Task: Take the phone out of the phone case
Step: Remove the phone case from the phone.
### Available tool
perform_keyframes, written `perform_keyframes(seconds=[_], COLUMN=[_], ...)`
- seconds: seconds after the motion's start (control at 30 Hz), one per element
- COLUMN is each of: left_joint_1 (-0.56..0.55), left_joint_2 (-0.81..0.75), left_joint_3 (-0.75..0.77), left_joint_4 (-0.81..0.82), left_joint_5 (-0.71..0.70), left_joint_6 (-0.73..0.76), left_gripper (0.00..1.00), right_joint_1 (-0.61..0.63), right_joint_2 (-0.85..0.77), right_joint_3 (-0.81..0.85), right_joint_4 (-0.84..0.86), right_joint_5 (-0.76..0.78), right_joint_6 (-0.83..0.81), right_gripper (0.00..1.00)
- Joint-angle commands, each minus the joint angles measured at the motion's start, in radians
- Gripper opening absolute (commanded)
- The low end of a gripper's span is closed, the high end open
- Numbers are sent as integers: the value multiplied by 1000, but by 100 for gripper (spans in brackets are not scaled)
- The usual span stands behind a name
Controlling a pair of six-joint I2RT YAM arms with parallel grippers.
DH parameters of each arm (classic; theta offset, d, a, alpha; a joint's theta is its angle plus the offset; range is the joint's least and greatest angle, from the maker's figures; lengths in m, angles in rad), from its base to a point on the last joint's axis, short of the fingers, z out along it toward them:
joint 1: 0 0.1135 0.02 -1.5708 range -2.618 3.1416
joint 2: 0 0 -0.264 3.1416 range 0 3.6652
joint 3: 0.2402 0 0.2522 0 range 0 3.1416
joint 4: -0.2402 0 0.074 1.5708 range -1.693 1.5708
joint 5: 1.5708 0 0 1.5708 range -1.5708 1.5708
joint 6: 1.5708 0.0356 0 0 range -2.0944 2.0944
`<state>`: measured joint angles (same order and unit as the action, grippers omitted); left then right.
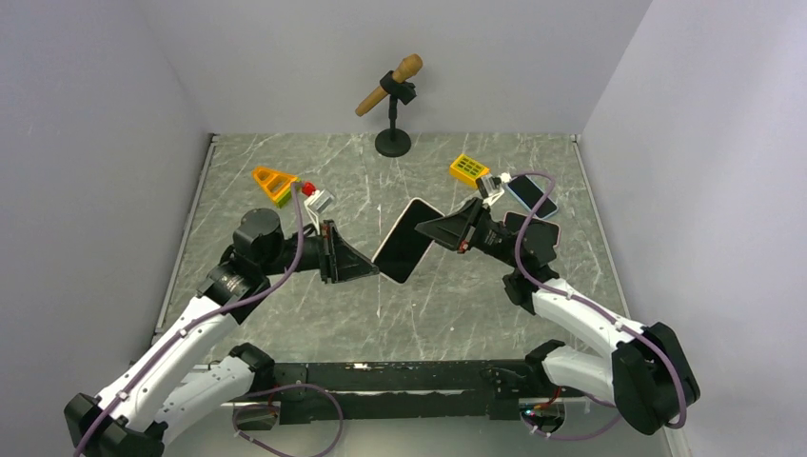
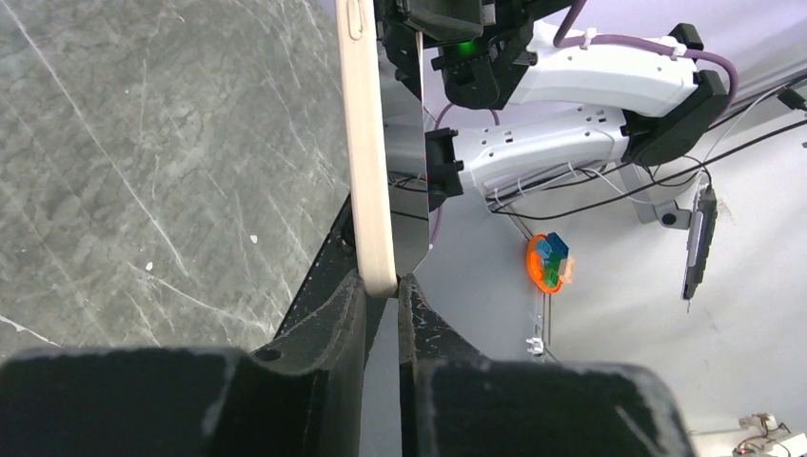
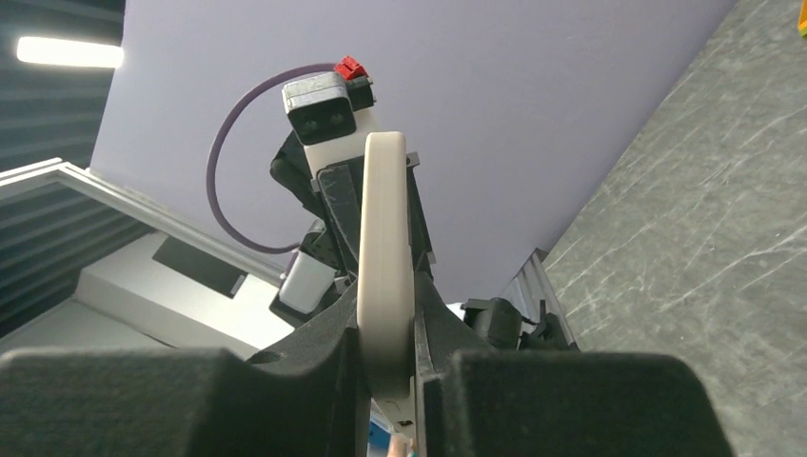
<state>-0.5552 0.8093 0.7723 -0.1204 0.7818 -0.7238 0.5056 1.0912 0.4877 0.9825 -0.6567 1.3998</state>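
1. Left gripper (image 1: 373,269): the jaws stand narrow and are closed on the lower end of the phone case (image 2: 366,143). In the left wrist view, the cream edge of the case sits between the 2 black fingers (image 2: 333,324), with its end at the fingertips.

2. Right gripper (image 1: 425,228): the jaws stand narrow and are clamped on the opposite, upper end of the same case. In the right wrist view, the rounded cream edge rises between both fingers.

3. Phone (image 1: 406,241): it is seated in the case, dark face toward the overhead camera. It is held tilted between the 2 grippers, above the middle of the table (image 1: 285,314), and appears clear of the surface.

4. Surroundings on the grey marbled table:
- A microphone (image 1: 392,90) on a short stand is at the rear centre.
- An orange triangular toy (image 1: 274,183) lies at rear left, beyond the left wrist.
- A yellow block (image 1: 468,168) and a second phone (image 1: 531,195) lie at rear right, beyond the right wrist.
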Motion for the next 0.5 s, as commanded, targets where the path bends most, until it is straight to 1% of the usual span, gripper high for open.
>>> perform_keyframes(seconds=[0.0, 0.03, 0.07, 0.1, 0.13, 0.2, 0.27, 0.3, 0.37, 0.47], left_joint_1=[-9, -8, -9, -8, -7, 16, 59, 86, 143, 176], left_joint_2=[27, 37, 49, 64, 70, 70, 76, 86, 119, 199], left_joint_3=[-2, -4, -10, -25, -34, -19, -1, -3, -16, -2], left_joint_4=[141, 173, 234, 304, 354, 265, 177, 180, 221, 278], left_joint_5=[75, 109, 168, 251, 282, 278, 256, 265, 303, 356], left_joint_6=[13, 24, 32, 34, 47, 167, 287, 310, 312, 304], left_gripper=[5, 1, 0, 0, 0, 0, 0, 0, 0, 0], right_joint_1=[18, 19, 18, 17, 17, 18, 19, 21, 34, 63], right_joint_2=[-37, -38, -36, -31, -24, 1, 33, 48, 85, 110], right_joint_3=[62, 64, 64, 63, 65, 70, 51, 40, 32, 34], right_joint_4=[9, 10, 14, 35, 58, 133, 297, 382, 544, 600], right_joint_5=[13, 5, -4, -19, -33, -70, -79, -67, -41, -11], right_joint_6=[-20, -20, -15, 1, 22, 93, 223, 292, 408, 481], right_gripper=[0, 0, 0, 0, 0, 0, 0, 0, 0, 0])
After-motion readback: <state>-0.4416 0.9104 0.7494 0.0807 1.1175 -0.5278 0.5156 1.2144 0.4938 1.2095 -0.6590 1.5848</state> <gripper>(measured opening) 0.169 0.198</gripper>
